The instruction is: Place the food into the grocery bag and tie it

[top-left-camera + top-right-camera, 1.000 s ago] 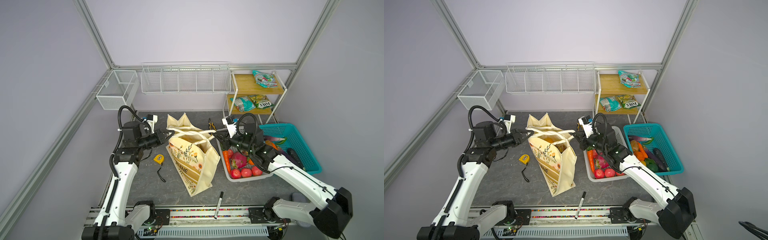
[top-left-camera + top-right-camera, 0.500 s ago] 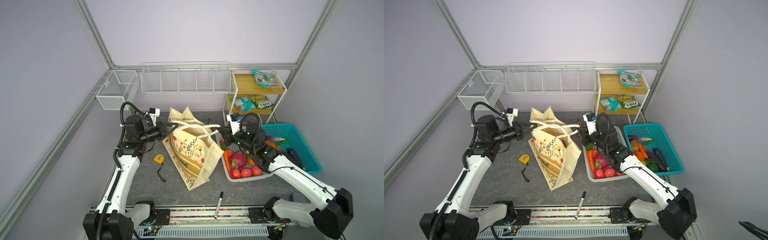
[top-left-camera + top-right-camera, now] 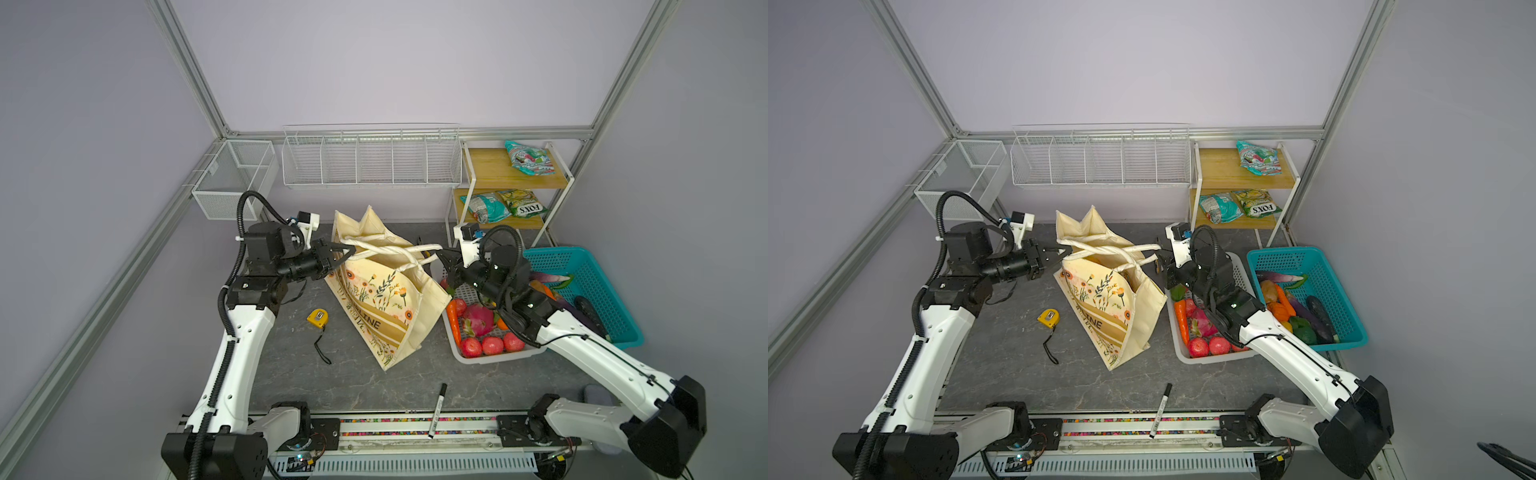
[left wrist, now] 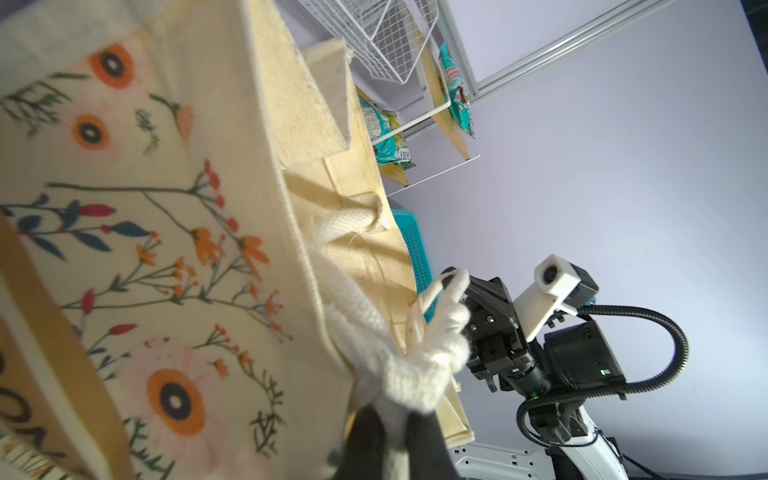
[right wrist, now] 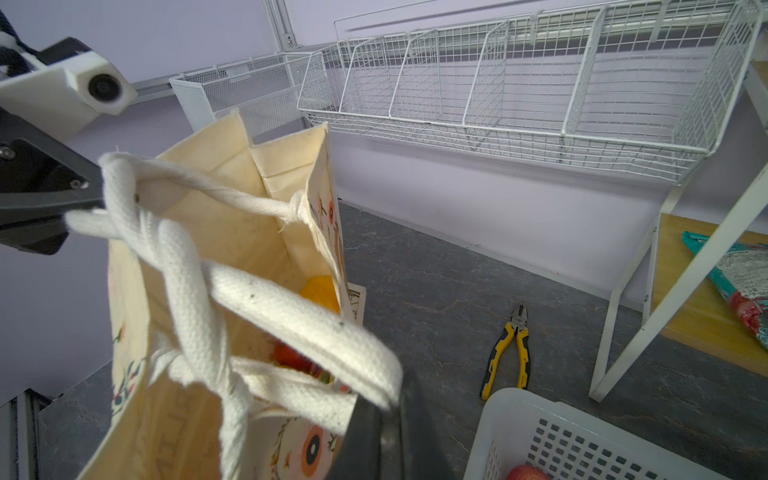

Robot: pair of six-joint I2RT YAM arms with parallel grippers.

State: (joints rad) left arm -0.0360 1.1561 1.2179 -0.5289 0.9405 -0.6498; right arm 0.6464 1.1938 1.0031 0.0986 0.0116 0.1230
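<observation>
The grocery bag (image 3: pixel 386 299) (image 3: pixel 1104 299), a cream floral tote, hangs tilted in the middle of the table in both top views. Its white rope handles (image 3: pixel 390 249) (image 5: pixel 291 316) cross in a twist above its mouth. My left gripper (image 3: pixel 351 249) (image 4: pixel 395 436) is shut on the rope end at the bag's left. On the right side, my right gripper (image 3: pixel 438 252) (image 5: pixel 386 419) is shut on the other rope end. Inside the bag the right wrist view shows food: a yellow piece (image 5: pixel 320 291) and a red-orange piece (image 5: pixel 291 357).
A white basket (image 3: pixel 498 356) of produce stands right of the bag, with a teal basket (image 3: pixel 598 270) beyond it. A yellow tape measure (image 3: pixel 317 318) lies to the bag's left, a marker (image 3: pixel 437 409) near the front edge, pliers (image 5: pixel 509 357) behind. A shelf rack (image 3: pixel 511 178) holds snack packets.
Both grippers have risen and moved toward the back, still holding the rope ends. The bag has been pulled up and still hangs tilted, and the twisted handles are drawn tighter.
</observation>
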